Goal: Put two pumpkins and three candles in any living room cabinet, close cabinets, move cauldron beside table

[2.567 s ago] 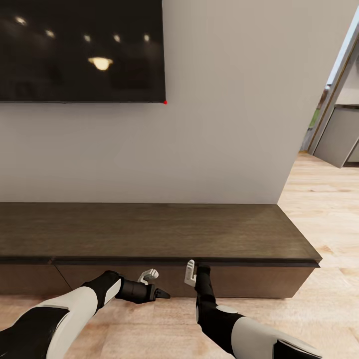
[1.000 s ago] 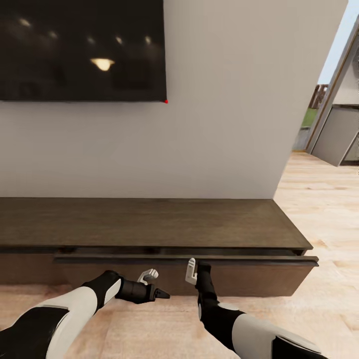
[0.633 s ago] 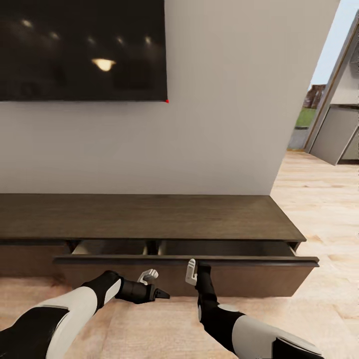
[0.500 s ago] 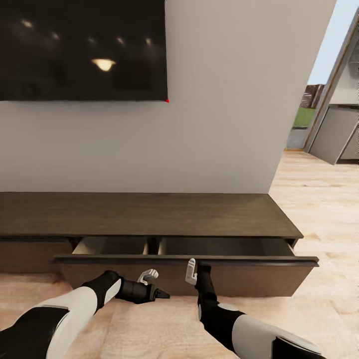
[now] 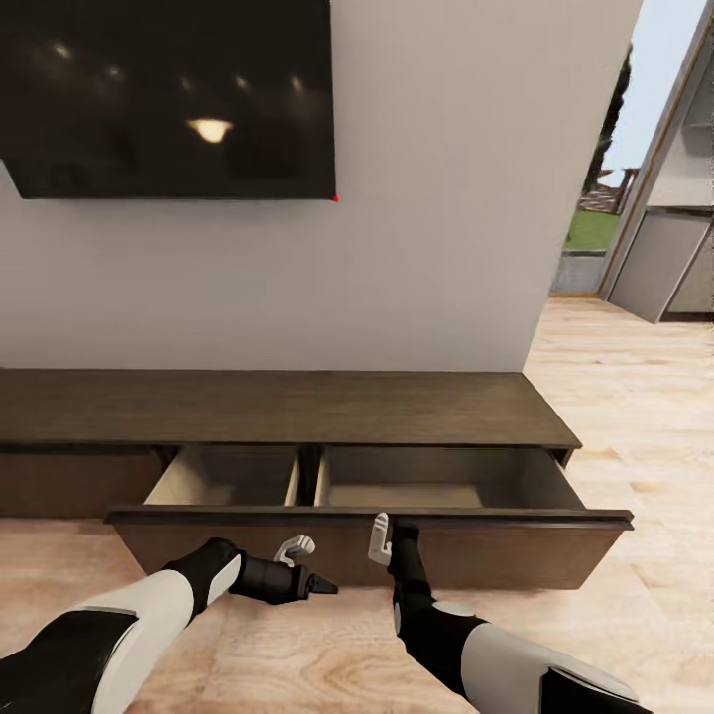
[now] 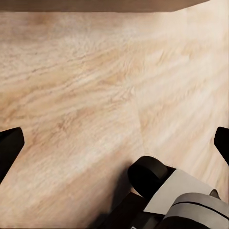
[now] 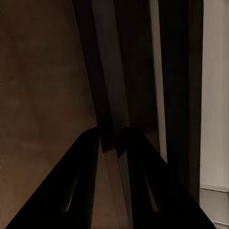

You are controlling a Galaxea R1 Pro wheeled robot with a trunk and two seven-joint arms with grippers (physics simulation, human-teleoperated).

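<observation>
Step in hand: opening the cabinet (image 5: 297, 407); one wide drawer (image 5: 367, 516) stands pulled well out, no pumpkin or candle loaded.
Cabinet: long low dark-brown unit against the white wall, directly ahead of the robot.
Drawer interior: pale beige, split by a divider into two compartments; both look bare.
Right gripper (image 5: 395, 534): raised at the drawer's top front lip; in the wrist view its two dark fingers (image 7: 86, 181) pinch a thin dark edge (image 7: 107, 119), narrowly parted and clamped on it.
Left gripper (image 5: 322, 585): held low in front of the drawer face, pointing over the floor; fingertips (image 6: 7, 145) spread wide, nothing between them.
Next move, as judged: release the lip, back off, and go for the pumpkins and candles; the drawer looks open far enough to take them from above.
Risk, as judged: a pull continued further may overrun the drawer's travel.
Surface: cabinet top bare dark wood; floor (image 5: 635, 397) pale wood planks.
Room: dark wall-mounted screen (image 5: 169, 99) above the cabinet, reflecting ceiling lights; an opening at the right shows grass and sky.
</observation>
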